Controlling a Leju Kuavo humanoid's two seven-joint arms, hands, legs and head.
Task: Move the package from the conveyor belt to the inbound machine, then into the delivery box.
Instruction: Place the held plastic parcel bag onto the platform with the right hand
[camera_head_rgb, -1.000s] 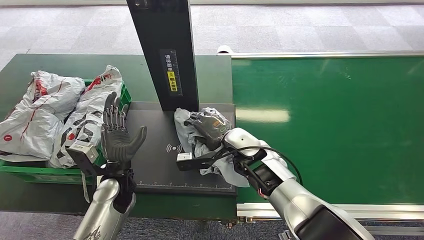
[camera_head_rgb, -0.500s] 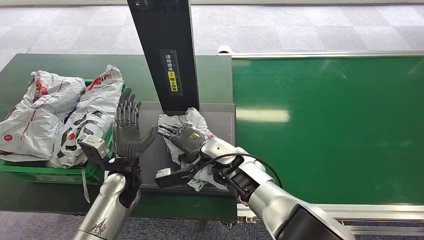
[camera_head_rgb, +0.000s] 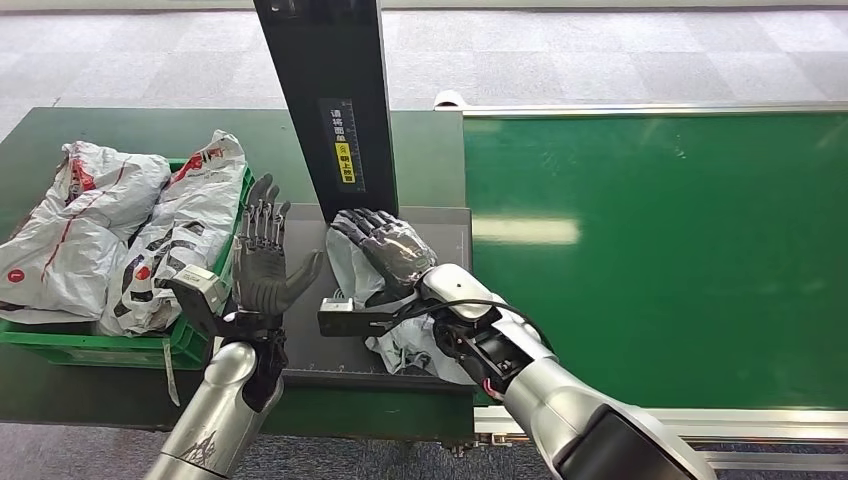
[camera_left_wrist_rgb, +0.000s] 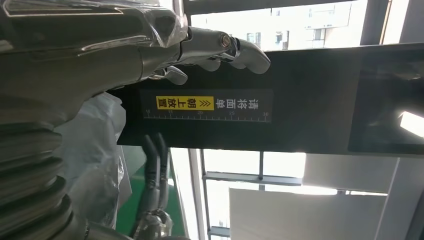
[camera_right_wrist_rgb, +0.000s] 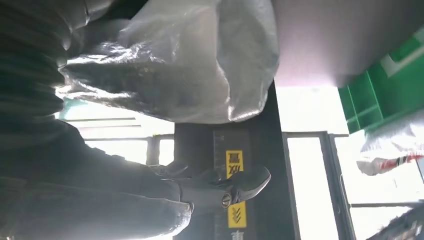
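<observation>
In the head view, the bag (camera_head_rgb: 400, 330) lies near the middle of the frame, a little low. It is a crumpled grey plastic package. It rests on the dark plate (camera_head_rgb: 310, 330) of the machine, at the foot of the black post (camera_head_rgb: 335, 100) that rises to the top of the frame. The right hand (camera_head_rgb: 390, 255) lies on the bag with its fingers spread flat over the top. It presses on the bag, but I cannot tell if it grips it. In the right wrist view, the bag (camera_right_wrist_rgb: 190, 65) shows close up as shiny plastic.

The left hand (camera_head_rgb: 265, 265) stands left of the bag, palm up and fingers wide apart, holding nothing. It does not touch the bag.

At the left edge sits a green box (camera_head_rgb: 90, 345) with white bags (camera_head_rgb: 100, 230) piled in it. The green belt (camera_head_rgb: 650, 250) covers the right side.
</observation>
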